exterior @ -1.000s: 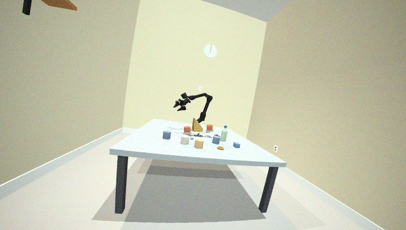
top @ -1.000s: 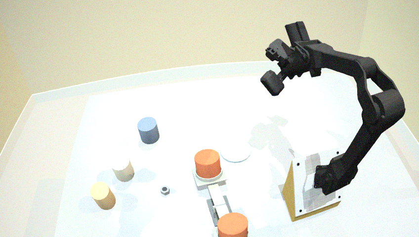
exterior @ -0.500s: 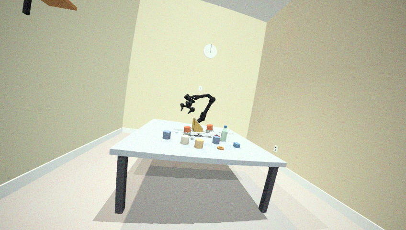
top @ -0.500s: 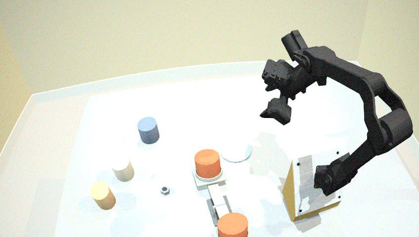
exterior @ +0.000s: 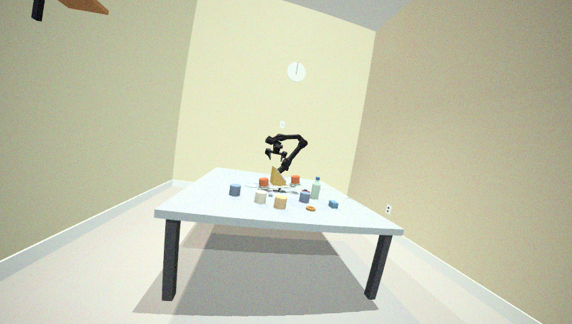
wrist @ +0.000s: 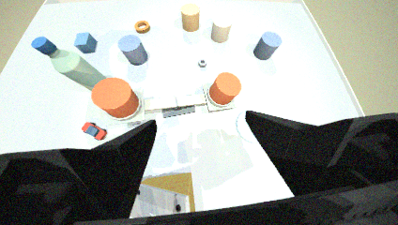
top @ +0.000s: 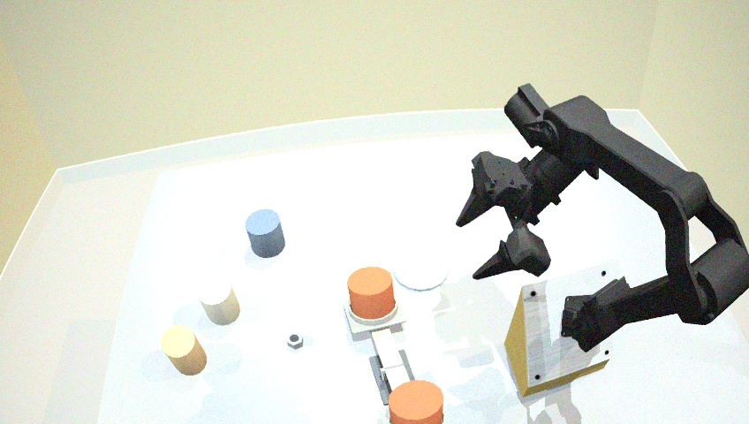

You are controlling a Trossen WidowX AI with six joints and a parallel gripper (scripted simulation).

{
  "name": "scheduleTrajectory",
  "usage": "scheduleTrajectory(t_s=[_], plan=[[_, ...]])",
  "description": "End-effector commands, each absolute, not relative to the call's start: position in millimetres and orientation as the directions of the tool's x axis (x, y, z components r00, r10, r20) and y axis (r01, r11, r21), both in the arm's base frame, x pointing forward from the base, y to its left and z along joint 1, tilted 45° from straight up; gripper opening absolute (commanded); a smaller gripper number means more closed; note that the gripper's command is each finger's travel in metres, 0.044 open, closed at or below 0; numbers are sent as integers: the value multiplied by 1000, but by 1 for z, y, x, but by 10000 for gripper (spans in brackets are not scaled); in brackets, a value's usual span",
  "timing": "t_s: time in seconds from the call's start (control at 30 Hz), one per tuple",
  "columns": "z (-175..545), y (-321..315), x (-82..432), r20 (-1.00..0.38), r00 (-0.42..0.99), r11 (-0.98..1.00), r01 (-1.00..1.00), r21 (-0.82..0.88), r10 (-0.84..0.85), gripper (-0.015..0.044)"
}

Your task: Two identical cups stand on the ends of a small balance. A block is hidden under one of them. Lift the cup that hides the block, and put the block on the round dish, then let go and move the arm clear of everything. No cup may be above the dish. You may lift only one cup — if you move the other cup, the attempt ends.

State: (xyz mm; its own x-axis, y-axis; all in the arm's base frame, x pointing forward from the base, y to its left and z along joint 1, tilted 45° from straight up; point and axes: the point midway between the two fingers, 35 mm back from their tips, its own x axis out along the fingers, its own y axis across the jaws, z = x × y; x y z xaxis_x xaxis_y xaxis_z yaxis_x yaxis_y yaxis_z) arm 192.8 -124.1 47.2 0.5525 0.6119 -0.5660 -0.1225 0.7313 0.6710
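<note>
Two orange cups stand on the balance (top: 388,351) (wrist: 160,103). One cup (top: 371,294) (exterior: 263,182) (wrist: 225,89) is beside the round dish (top: 420,276) (exterior: 250,185) (wrist: 244,127); the other cup (top: 416,405) (exterior: 295,179) (wrist: 115,98) is at the far end from the dish. The beam looks tilted in the exterior view, with the dish-side end lower. No block shows; the cups hide what is under them. My gripper (top: 467,251) (exterior: 275,160) (wrist: 201,119) is open and empty, high above the table, on the robot's side of the balance. Nothing is above the dish that I can see.
A wedge-shaped mount (top: 567,330) (exterior: 276,177) holds the arm. A green bottle (exterior: 316,190) (wrist: 77,67) and a red toy car (wrist: 94,130) are near the far-end cup. Beyond the balance are a nut (top: 294,341), several cylinders, an orange ring (wrist: 142,26) and a blue block-shaped object (wrist: 85,42).
</note>
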Motion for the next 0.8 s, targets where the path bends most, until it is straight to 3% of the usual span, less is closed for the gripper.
scheduleTrajectory(t_s=[0.0, 0.23, 0.77], plan=[[71, -104, 197, -482, 582, 693, -209, 690, 655, 440], [74, -101, 199, -470, 579, 679, -208, 704, 666, 440], [40, -115, 237, -556, 369, 512, 220, 831, 744, 440]])
